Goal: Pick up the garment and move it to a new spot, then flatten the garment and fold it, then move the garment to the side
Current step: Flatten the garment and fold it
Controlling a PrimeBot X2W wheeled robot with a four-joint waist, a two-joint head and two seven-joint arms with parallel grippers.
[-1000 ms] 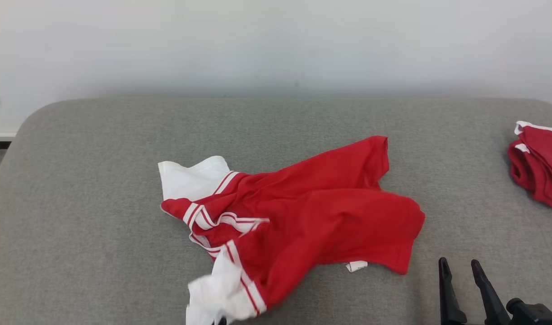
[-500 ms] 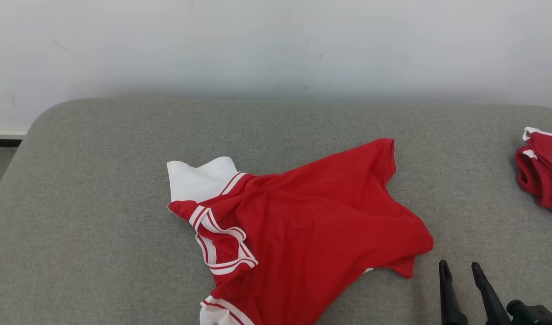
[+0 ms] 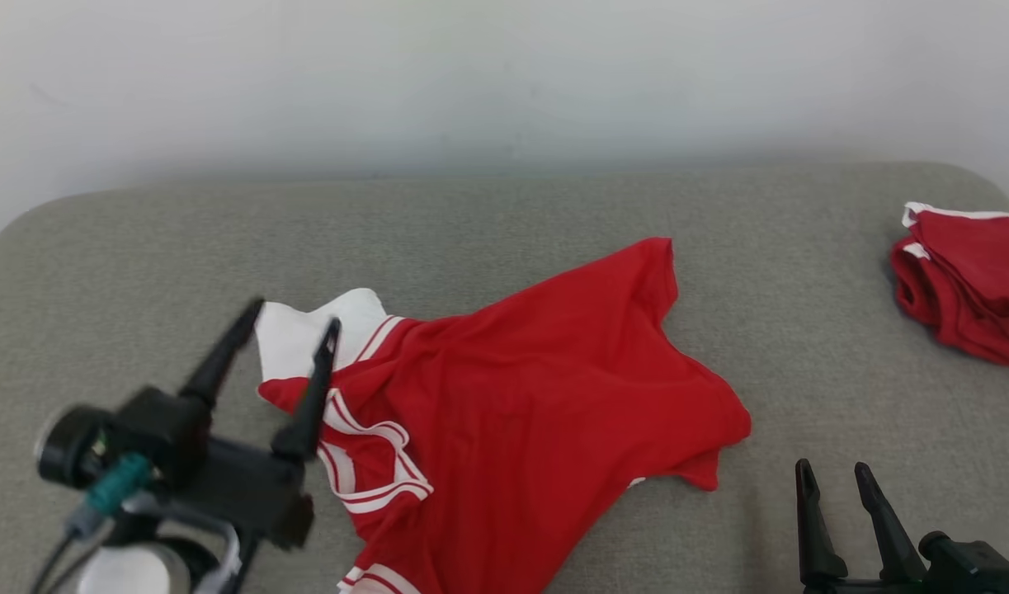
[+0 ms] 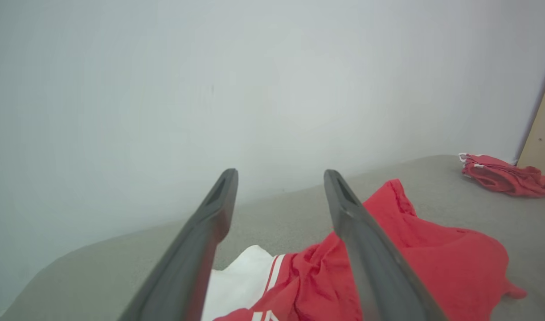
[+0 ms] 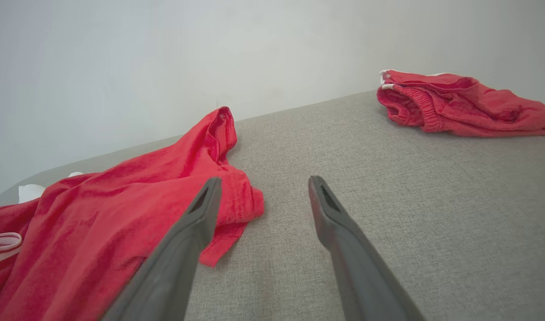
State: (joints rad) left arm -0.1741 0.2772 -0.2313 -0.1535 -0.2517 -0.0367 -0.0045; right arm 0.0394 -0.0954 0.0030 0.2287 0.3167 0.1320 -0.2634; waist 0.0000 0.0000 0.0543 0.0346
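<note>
1. Two plain backdrops: shows a pale bare wall (image 3: 504, 82) behind a grey woven padded surface (image 3: 504, 223) with rounded far corners, plus a beige panel (image 4: 542, 133) at the right edge of the left wrist view
2. Carries a red bundle (image 3: 966, 280) with white trim at the far right of the surface, well apart from everything else
3. Places the garment (image 3: 537, 388) near the middle of the surface, reaching to the near edge of the head view
4. Looks crumpled, not flat: red body in loose creases, one red corner pointing toward the wall, a white sleeve (image 3: 351, 318) at the robot's left end, white-and-red striped bands round the neck opening and at the nearest cuff
5. Finds the left gripper (image 3: 294, 315) raised over the white sleeve, jaws wide apart with nothing between them
6. Finds the right gripper (image 3: 832, 467) low over bare surface just beside the garment's right near corner, jaws likewise apart and empty
</note>
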